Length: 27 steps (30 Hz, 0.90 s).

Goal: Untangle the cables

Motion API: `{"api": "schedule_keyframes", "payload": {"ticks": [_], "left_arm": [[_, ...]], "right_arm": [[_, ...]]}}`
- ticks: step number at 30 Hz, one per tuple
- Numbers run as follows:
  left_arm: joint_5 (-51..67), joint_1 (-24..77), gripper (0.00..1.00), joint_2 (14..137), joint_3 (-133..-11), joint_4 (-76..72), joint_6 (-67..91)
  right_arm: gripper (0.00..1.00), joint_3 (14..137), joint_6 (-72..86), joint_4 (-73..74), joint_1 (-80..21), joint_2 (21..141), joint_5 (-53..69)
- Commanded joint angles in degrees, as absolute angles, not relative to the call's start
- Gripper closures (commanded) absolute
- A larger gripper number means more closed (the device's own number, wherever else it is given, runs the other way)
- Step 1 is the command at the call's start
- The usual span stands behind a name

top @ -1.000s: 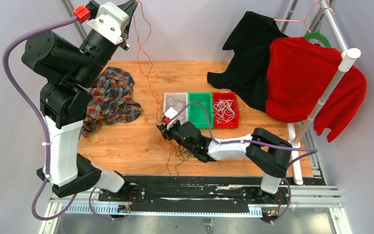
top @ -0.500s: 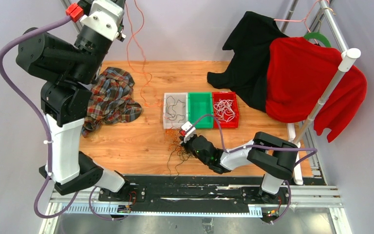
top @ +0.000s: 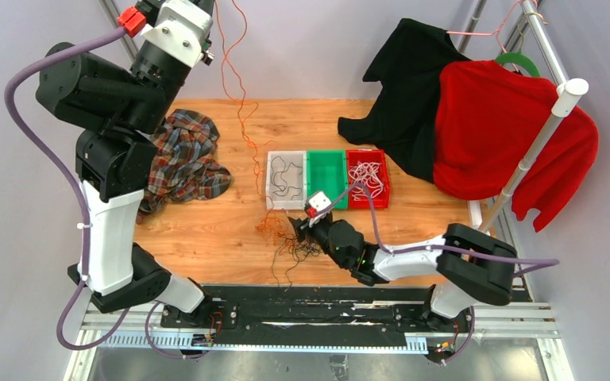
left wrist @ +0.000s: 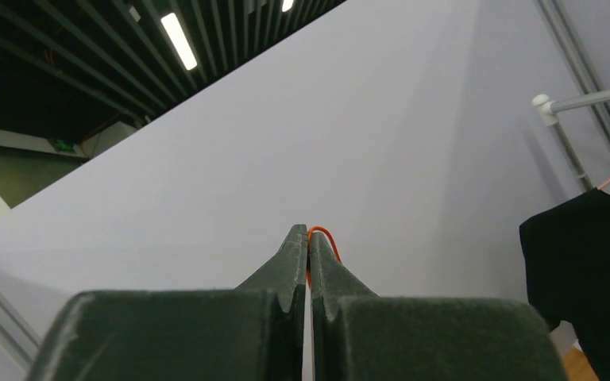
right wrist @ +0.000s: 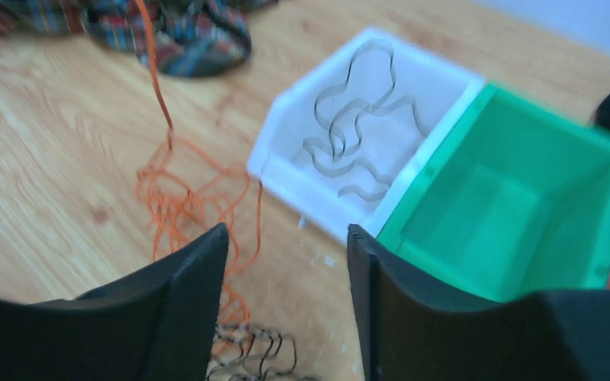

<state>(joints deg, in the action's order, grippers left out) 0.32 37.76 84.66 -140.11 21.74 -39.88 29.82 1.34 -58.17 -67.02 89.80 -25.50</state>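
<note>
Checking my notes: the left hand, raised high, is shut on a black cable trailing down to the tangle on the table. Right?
Wrong colour: the left hand is shut on an orange cable, not black, as the left wrist view shows. It does trail down to the tangle on the table.

1 orange cable (right wrist: 161, 95) strung upward from heap; black cables (top: 294, 252) apparently knotted alongside.
</note>
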Motion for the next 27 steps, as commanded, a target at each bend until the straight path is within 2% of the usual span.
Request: {"api": "schedule_keyframes", "payload": {"ticks": [1, 8, 17, 24, 25, 27], "left_arm": [[3.9, 38.3, 1.00, 83.4, -142.7, 23.1, -36.8], [5.0, 38.4, 1.00, 82.3, -141.1, 24.0, -34.7], [5.4, 38.3, 1.00, 81.8, -141.5, 24.0, -33.8], [5.2, 38.3, 1.00, 81.5, -141.5, 23.3, -33.6], [5.2, 38.3, 1.00, 81.4, -141.5, 23.1, -33.7], [5.2, 38.3, 1.00, 81.3, -141.5, 22.8, -34.0]], "right_arm": [[0.32, 35.7, -2.8, -55.8, -67.8, 84.1, -22.6], [0.28, 45.6, -3.3, -50.0, -66.5, 82.1, -10.4], [0.27, 54.4, -1.5, -49.8, -64.8, 90.5, -6.4], [0.54, 56.4, -2.5, -52.5, -64.3, 97.2, -13.6], [0.61, 56.2, -2.5, -52.5, -64.2, 97.6, -13.8], [0.84, 55.2, -2.1, -52.4, -64.2, 98.0, -13.8]]}}
